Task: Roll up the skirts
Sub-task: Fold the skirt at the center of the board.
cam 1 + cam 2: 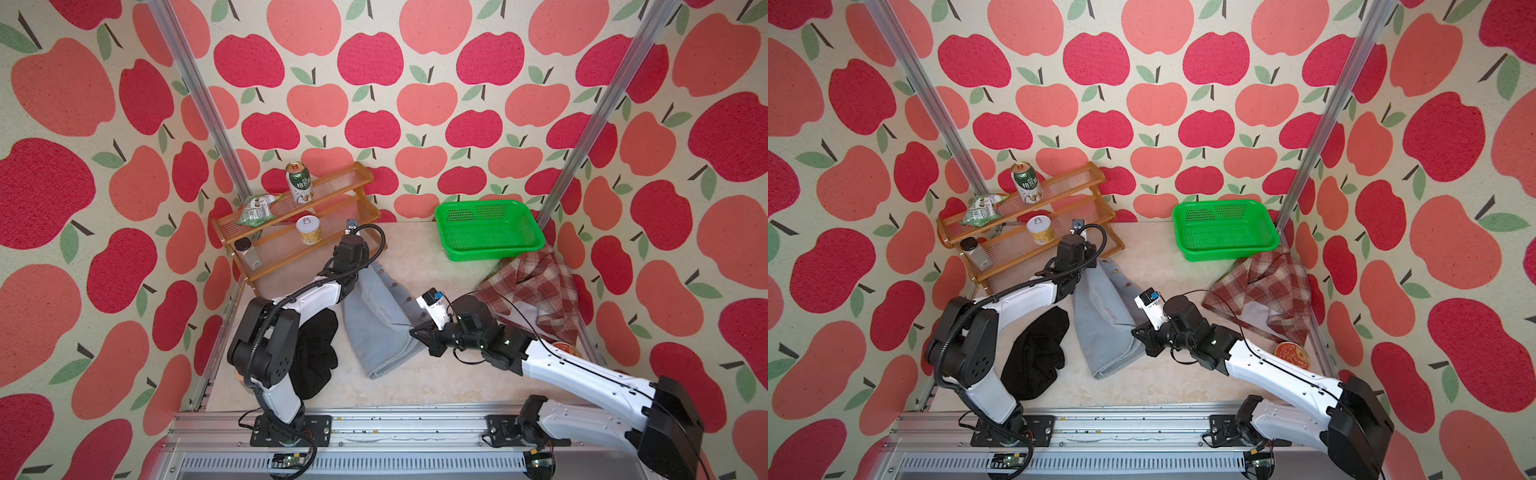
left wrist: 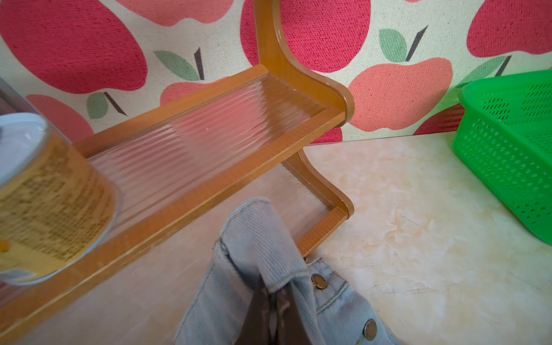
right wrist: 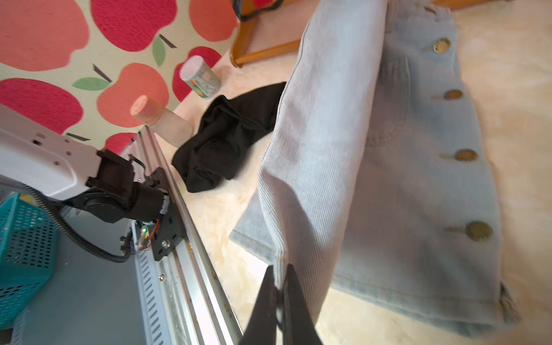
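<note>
Both top views show the denim skirt (image 1: 376, 322) lying mid-table between the plaid skirt (image 1: 536, 291) and the black skirt (image 1: 313, 353), while the left gripper (image 2: 273, 301) is pinched on its waistband and the right gripper (image 3: 279, 294) is pinched on its hem.

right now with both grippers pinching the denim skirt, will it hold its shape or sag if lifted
Probably sags: the denim skirt already drapes in a long fold between the pinches. It looks thick, so likely heavyish for cloth. The metal buttons may weight that side down.
</note>
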Robot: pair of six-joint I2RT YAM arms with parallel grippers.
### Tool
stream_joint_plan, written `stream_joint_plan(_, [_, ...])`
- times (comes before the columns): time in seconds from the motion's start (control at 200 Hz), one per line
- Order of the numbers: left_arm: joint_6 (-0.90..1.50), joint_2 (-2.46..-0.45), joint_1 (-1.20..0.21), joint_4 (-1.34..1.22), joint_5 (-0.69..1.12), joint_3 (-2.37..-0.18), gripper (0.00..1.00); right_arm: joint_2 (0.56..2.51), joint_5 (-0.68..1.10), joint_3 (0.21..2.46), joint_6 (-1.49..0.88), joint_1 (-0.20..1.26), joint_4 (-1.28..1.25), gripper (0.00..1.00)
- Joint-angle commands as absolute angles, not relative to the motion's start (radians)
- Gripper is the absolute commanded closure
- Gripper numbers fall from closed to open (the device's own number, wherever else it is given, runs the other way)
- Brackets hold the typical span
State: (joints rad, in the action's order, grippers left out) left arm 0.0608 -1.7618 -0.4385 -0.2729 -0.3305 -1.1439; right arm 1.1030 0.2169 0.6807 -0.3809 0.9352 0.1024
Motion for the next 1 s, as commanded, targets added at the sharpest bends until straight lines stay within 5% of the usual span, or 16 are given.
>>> stream_joint_plan(0.0, [-0.008, -1.835, -0.460, -0.277, -0.347, -1.238, 0.99, 1.090, 0.197, 0.641, -0.406, 0.884, 0.180, 1.00])
stream_joint_plan(0.28, [-0.055, -1.999, -0.471, -0.263, -0.347, -1.386, 1.00, 1.133, 0.252, 0.597, -0.378, 0.726, 0.152, 1.00])
stream_joint_plan(0.415, [-0.086, -2.067, -0.471, -0.249, -0.354, -1.452, 0.93, 1.188, 0.279, 0.616, -0.362, 0.686, 0.144, 1.00])
stream_joint_plan(0.48, [-0.092, -2.096, -0.471, -0.241, -0.351, -1.475, 0.80, 1.220, 0.289, 0.633, -0.355, 0.671, 0.159, 0.73])
stream_joint_plan(0.535, [-0.098, -2.117, -0.470, -0.225, -0.336, -1.497, 0.60, 1.239, 0.286, 0.645, -0.354, 0.657, 0.177, 0.45])
stream_joint_plan(0.625, [-0.109, -2.138, -0.471, -0.203, -0.313, -1.521, 0.47, 1.246, 0.269, 0.643, -0.352, 0.635, 0.189, 0.27])
stream_joint_plan(0.995, [-0.101, -1.999, -0.481, -0.252, -0.279, -1.400, 0.41, 1.325, 0.291, 0.617, -0.347, 0.561, 0.147, 0.22])
